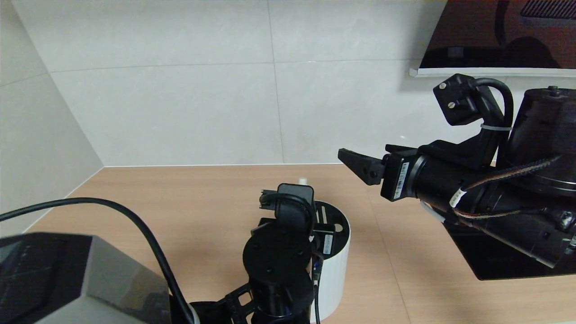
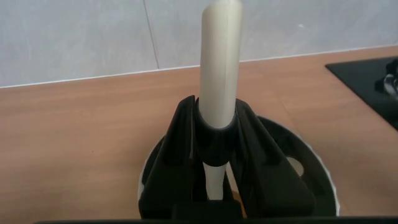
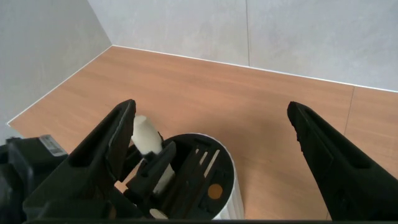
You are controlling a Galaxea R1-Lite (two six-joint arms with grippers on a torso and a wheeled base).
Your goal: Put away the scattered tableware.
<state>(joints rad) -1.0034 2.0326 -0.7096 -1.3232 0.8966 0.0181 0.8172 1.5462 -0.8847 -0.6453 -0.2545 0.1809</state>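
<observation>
**Left gripper clamped on a cream handle above the holder; right gripper spread and empty**

Head view. The wooden counter [image 1: 180, 207] has a matte grain and runs back to a pale tiled wall [image 1: 189, 103], which also turns along the robot's left. There is bare counter to the left of and behind the holder [image 1: 335, 265]. The holder is a white cylinder with a black slotted top, standing near the front edge. The left arm [image 1: 279, 256] reaches in nearly level from the front, partly over it, and hides most of the top. A small pale tip of the handle [image 1: 303, 181] shows behind the wrist. The right gripper [image 1: 364, 158] is raised above the counter, to the right of the holder and apart from it. A glossy black cooktop [image 1: 495, 265] lies flush in the counter under that arm, its far part hidden. A dark hood [image 1: 499, 36] is cut off at the upper right corner.

Left wrist view. The left gripper [image 2: 216, 115] has its black fingers closed around the handle, a smooth, rounded stick standing upright. The lower end goes down between the fingers towards the slotted top, but whether it has entered a slot cannot be made out.

Right wrist view. The right gripper's two fingers stand wide apart with nothing between them. The holder and the clamped handle sit below them, partly cut off at the frame edge.
</observation>
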